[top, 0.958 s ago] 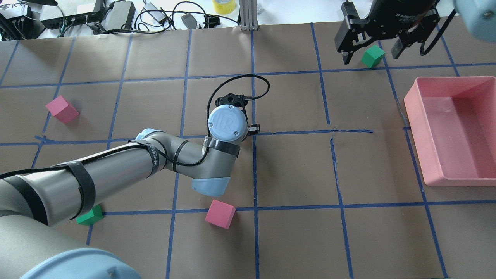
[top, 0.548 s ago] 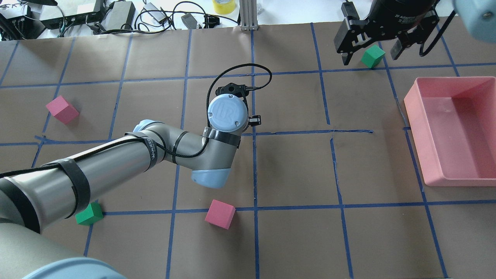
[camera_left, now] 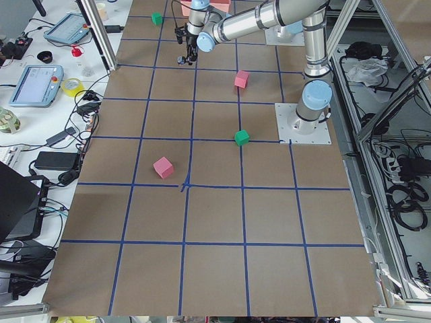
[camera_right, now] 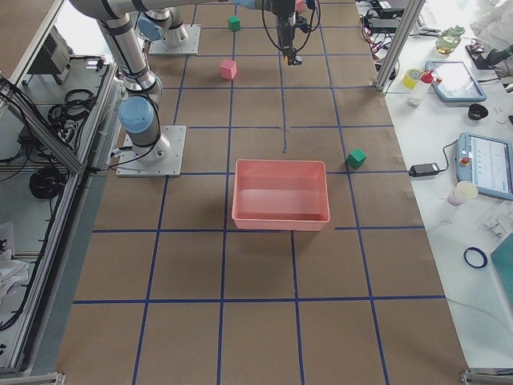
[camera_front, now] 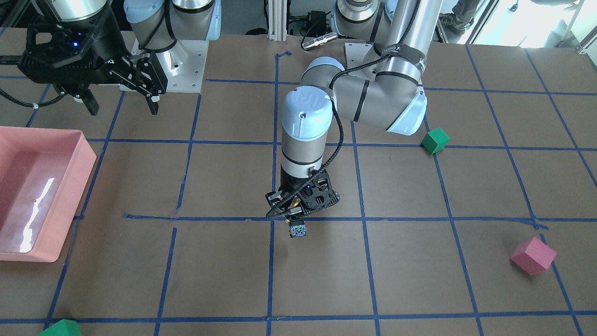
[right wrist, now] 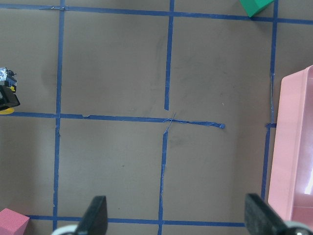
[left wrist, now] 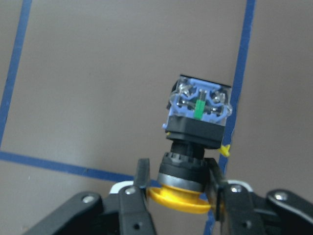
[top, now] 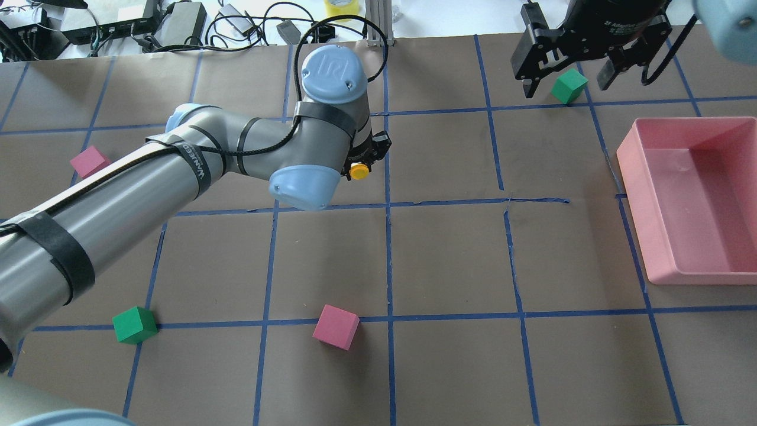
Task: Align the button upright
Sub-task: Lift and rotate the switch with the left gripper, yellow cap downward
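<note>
Swinging toward the table's far side since the earlier frame, the left gripper [left wrist: 177,172] is clamping the button [left wrist: 195,117] by its black neck, with the yellow cap and the base pointing sideways. Uprighting, placing and releasing are still pending. Farther right, the right gripper [camera_front: 123,106] is hanging spread, empty.

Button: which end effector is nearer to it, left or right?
Left. The left end effector is shut on the button, gripping its black neck; the right end effector hangs open, well away toward the pink bin.
</note>
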Motion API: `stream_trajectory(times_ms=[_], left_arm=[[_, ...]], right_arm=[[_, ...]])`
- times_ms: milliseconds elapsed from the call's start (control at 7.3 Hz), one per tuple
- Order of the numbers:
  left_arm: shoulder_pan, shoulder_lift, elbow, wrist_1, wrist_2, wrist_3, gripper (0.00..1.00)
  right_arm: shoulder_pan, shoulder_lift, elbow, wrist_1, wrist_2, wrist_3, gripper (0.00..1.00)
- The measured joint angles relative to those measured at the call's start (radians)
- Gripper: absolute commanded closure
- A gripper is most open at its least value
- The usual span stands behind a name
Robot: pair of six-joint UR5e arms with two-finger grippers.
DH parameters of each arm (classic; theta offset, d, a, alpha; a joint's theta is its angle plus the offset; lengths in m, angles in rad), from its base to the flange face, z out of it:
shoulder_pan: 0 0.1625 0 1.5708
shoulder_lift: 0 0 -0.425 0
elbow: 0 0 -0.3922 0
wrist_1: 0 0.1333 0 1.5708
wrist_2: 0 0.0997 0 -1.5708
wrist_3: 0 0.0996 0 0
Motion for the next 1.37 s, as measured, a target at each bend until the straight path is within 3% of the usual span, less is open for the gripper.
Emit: stream_trajectory(times_ms=[548,685,1369], left_arm=[[0.161,-0.058,0.009,-0.091,-0.558,-0.471,1.00],[0.183,-0.077,0.008,-0.097,-0.655,-0.530,1.00],[0.217,-0.152,-0.018,-0.101,-0.813,-0.587,1.00]], right_arm=[[0.000,0.001,0.000,0.000,-0.001,-0.003,0.00],[0.000,0.001,0.001,-0.001,0.000,-0.007,0.00],[0.000,0.001,0.001,-0.001,0.002,-0.006,0.00]])
